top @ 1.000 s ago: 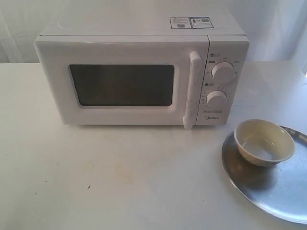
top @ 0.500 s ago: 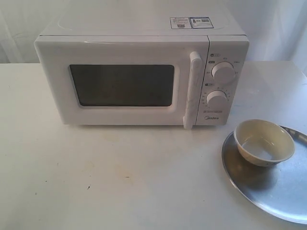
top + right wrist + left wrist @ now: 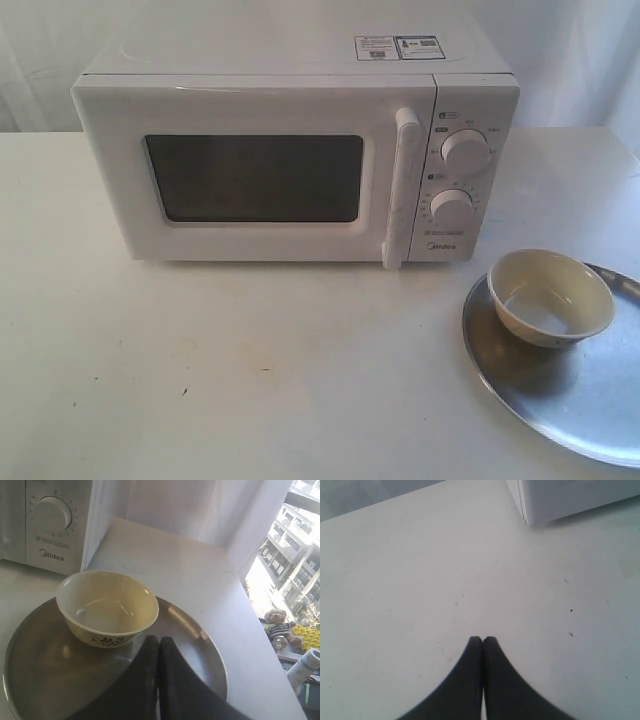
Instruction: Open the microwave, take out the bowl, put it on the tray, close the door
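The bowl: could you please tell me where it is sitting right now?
In the exterior view the bowl stands upright on the silver tray at the lower right, just in front of the microwave and off its dial side.

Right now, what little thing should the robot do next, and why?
Probably nothing more than resting both arms away from the table. The bowl sits upright on the tray, the microwave door looks shut flush, and the left tool and right tool are both closed with nothing in them, so the job seems finished.
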Robot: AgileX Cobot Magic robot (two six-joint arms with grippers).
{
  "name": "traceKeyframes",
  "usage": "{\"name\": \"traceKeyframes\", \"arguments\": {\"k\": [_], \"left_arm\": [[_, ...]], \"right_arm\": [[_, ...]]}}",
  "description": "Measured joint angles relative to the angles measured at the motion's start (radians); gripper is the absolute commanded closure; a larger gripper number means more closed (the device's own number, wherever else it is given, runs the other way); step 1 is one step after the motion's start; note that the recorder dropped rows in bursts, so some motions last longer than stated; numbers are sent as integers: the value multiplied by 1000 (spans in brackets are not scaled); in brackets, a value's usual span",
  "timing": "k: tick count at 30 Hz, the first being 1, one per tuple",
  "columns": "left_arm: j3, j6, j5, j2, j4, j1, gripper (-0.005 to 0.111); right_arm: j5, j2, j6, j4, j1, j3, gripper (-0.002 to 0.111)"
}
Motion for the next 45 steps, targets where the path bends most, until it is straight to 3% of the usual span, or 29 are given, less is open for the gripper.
{"name": "traceKeyframes", "arguments": {"k": [14, 45], "left_arm": [[0, 0, 0, 0, 0, 0, 107], [0, 0, 0, 0, 0, 0, 107]], "right_arm": [[16, 0, 6, 10, -60, 0, 108], [17, 0, 17, 12, -60, 0, 108]]}}
